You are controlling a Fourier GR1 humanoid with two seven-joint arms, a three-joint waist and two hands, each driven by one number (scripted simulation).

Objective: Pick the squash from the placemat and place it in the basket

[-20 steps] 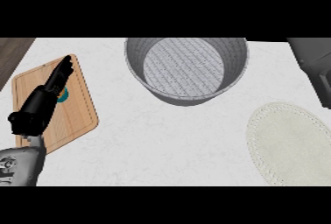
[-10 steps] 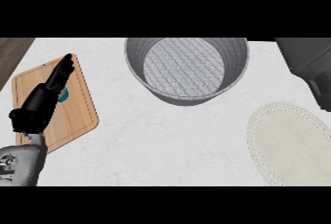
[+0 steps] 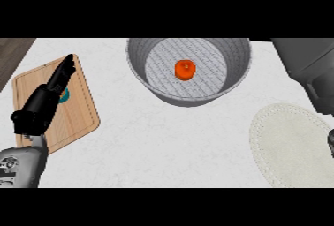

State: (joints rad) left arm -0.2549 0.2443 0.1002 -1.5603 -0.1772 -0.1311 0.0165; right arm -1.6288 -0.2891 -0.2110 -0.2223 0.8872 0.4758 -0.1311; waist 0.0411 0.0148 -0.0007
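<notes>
The white surface (image 3: 169,141) lies bare between the wooden board (image 3: 78,119) at left and the oval placemat (image 3: 287,145) at the right edge. The grey basket (image 3: 238,57) stands at the top edge and contains the orange squash (image 3: 185,70) on its floor. The left hand (image 3: 49,95) rests over the board, fingers straight, grasping nothing. A dark sliver at the right edge cannot be identified.

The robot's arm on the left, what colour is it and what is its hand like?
The left arm is a rounded grey forearm with darker marks near the lower end. Its left hand is black, long and slim, narrowing to thin pointed fingers. No cables or sleeves show. Of the right hand, only a dark sliver shows at the picture's right edge.
</notes>
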